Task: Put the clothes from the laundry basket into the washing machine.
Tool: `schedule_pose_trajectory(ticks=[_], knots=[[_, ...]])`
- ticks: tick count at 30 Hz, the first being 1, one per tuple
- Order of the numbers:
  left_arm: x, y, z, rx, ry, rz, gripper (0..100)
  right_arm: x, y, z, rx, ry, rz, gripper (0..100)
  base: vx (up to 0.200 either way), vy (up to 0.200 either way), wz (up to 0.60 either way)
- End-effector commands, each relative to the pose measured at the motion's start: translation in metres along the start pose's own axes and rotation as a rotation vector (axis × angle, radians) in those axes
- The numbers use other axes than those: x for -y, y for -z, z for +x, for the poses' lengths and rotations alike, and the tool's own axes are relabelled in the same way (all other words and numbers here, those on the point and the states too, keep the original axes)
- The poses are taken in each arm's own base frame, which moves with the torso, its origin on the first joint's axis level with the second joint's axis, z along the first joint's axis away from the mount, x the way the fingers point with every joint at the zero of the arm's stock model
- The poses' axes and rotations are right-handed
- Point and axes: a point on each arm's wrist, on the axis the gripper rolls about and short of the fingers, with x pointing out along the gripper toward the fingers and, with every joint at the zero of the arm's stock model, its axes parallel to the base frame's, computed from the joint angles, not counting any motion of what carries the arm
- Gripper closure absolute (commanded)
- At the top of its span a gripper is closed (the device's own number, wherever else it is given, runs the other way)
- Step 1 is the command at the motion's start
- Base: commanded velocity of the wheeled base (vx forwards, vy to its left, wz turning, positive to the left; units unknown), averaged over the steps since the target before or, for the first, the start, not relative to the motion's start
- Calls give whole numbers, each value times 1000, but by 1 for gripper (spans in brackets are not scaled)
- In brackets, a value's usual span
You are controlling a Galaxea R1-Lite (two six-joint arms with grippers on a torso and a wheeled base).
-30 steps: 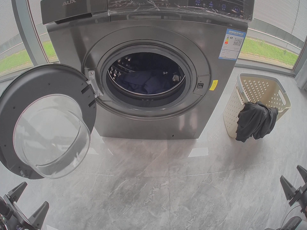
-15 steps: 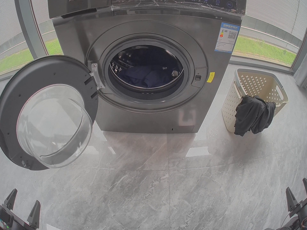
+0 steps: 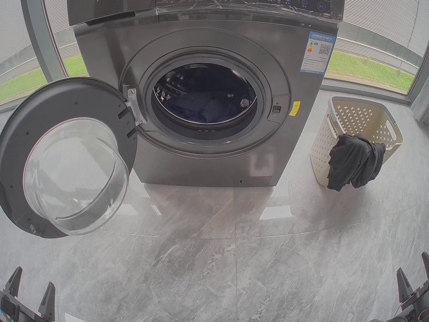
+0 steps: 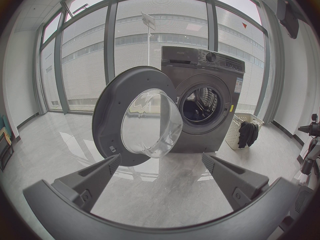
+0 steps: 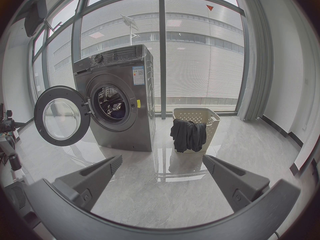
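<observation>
Head view | washing machine (image 3: 205, 168) | blue label (image 3: 317, 52) | yellow sticker (image 3: 294, 108) below it

A garment (image 3: 355, 159) drapes the laundry basket (image 3: 322, 150) right of the washing machine (image 3: 111, 54).

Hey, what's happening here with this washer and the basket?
A robot is loading laundry. The washing machine stands with its door swung open and dark clothes already inside. One dark garment hangs over the front rim of the laundry basket beside it. The left pincer and right pincer are both open, empty and held low, away from everything.
</observation>
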Motion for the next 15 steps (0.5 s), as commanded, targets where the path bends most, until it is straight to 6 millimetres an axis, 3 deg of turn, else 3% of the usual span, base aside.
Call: schedule_pose_trajectory(ticks=[1, 15], knots=[[0, 5, 0, -3, -3, 1, 0, 0, 5, 0, -1, -12, 1, 0, 0, -200, 0], [0, 5, 0, -5, 9, 1, 0, 0, 5, 0, -1, -16, 1, 0, 0, -200, 0]])
